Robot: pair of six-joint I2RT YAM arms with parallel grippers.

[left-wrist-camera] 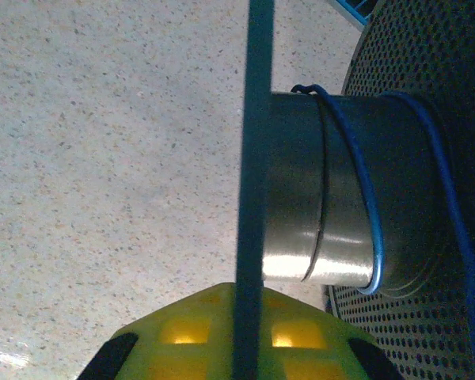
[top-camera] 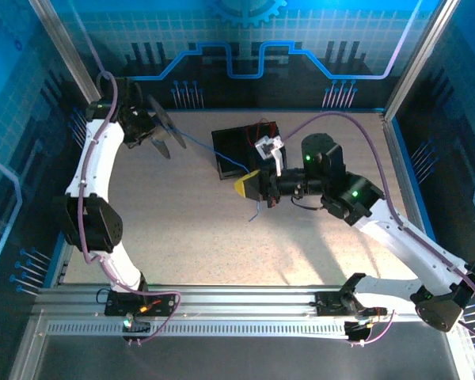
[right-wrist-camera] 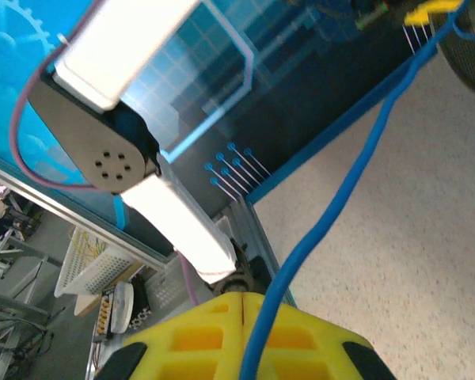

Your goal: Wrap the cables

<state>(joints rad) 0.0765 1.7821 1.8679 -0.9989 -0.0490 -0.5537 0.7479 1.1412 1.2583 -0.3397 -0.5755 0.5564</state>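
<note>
- Winding has begun: the left wrist view shows a few turns of the blue wire point(left-wrist-camera: 372, 229) around the shiny core of the reel point(left-wrist-camera: 332, 198).
- Most of the work looks undone. From above, a long run of the blue wire point(top-camera: 210, 150) stretches from the reel point(top-camera: 160, 127) near the far left corner of the worktop point(top-camera: 190, 229) to the middle, with a short tail hanging past the grip.
- The red wire point(top-camera: 263, 127) lies on the black box point(top-camera: 236, 146) toward the far edge. None of it seems to be on the reel.
- The left end effector point(left-wrist-camera: 245, 317) is clenched on the thin edge of a reel flange. Its arm runs up the left edge, wrist turned inward.
- The right end effector point(right-wrist-camera: 245, 317) is clenched on the blue wire point(right-wrist-camera: 340, 206), which slopes down toward the reel. Its arm reaches diagonally from the near right corner, its forearm roughly level and pointing left, to mid-worktop.
</note>
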